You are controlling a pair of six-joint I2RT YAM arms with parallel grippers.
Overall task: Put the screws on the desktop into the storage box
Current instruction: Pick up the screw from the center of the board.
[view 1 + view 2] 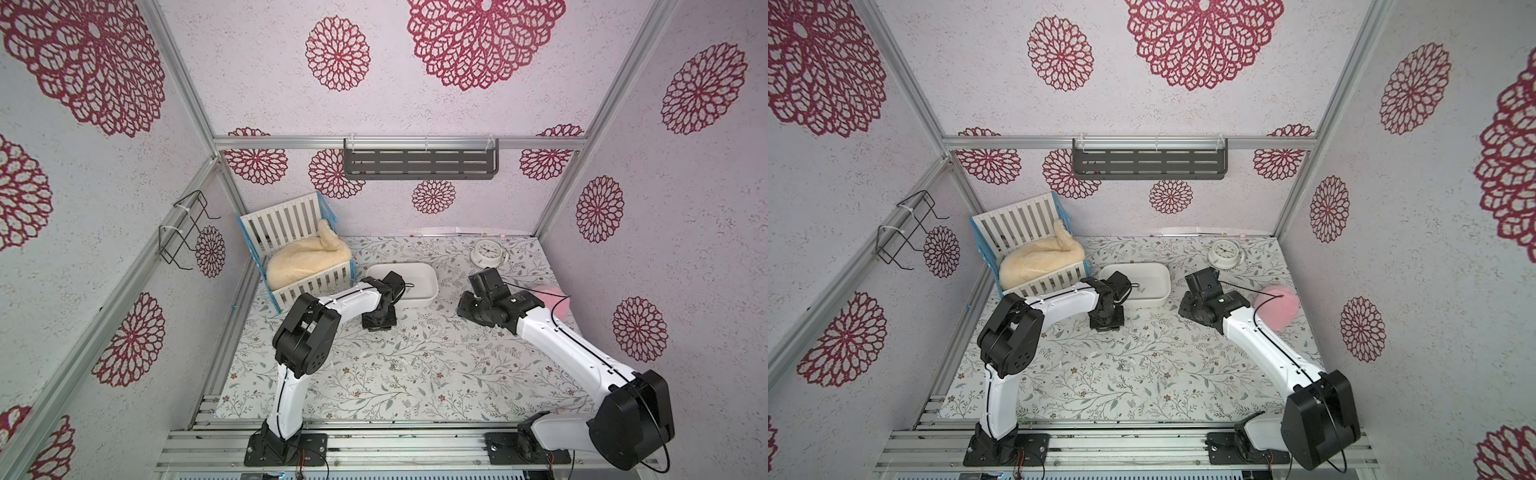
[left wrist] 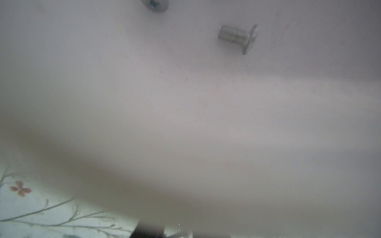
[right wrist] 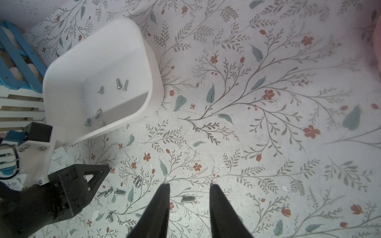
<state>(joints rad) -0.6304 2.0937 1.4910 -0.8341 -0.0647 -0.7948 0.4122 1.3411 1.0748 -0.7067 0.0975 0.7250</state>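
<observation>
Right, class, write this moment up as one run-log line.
left gripper: beside box, jaws unclear | right gripper: open, empty, over table | screws: some in box, others loose on table

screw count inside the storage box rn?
6 screws in the storage box: a pair and a single mid-floor, three clustered at one end. Its walls may hide more.
</observation>
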